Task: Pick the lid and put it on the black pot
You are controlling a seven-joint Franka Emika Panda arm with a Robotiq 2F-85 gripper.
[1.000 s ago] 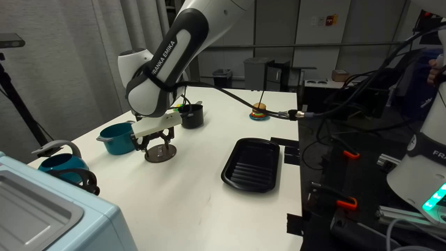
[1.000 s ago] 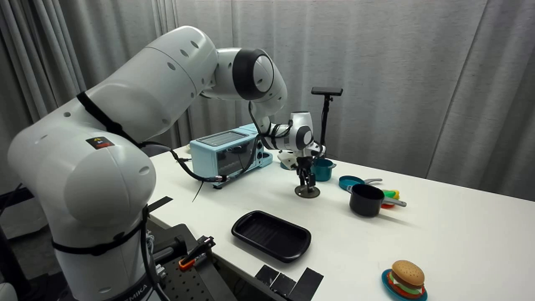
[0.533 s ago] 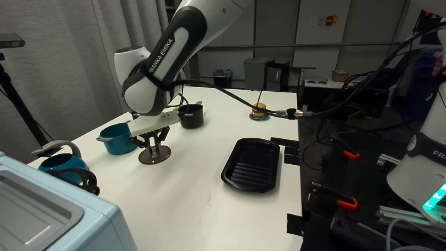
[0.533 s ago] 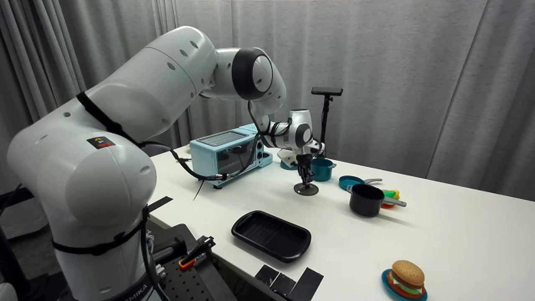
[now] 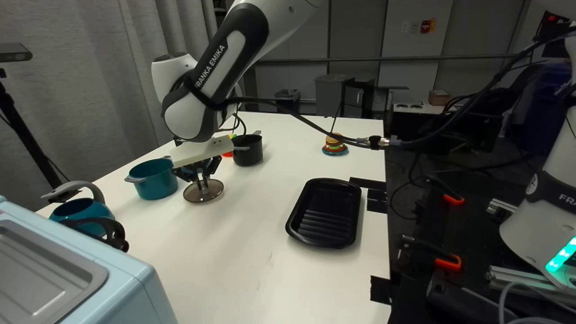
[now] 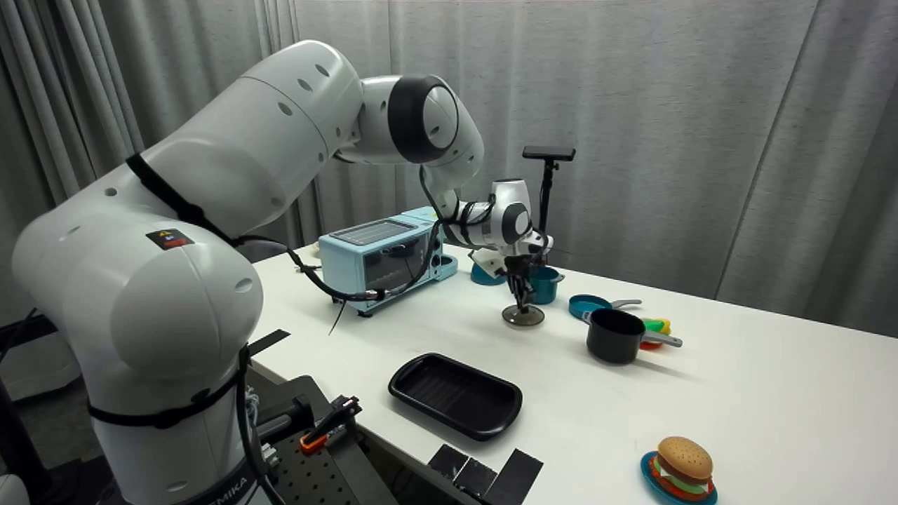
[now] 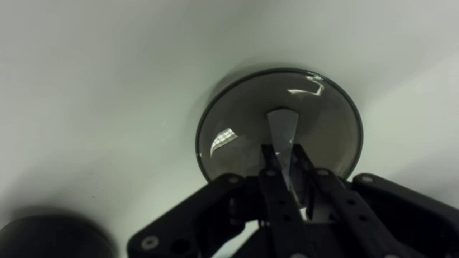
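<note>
End effector (image 7: 282, 148) clamped on the lid (image 7: 244, 118) by its grey handle (image 7: 283, 125), my wrist view shows: a sound hold, I judge, since elsewhere it looks glossy and slippery. In an exterior view the lid is near the teal pot (image 5: 155, 182); I'd expect it light and stiff. In an exterior view the black pot (image 6: 612, 344) stands apart.

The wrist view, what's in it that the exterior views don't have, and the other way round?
Only the wrist view: a grid-patterned glint on the lid.
Only the exterior views: the burger, the black pan and the teal pot.
Both: the hand gripping the lid, the white table, and probably the black pot, cut off in the wrist view.
</note>
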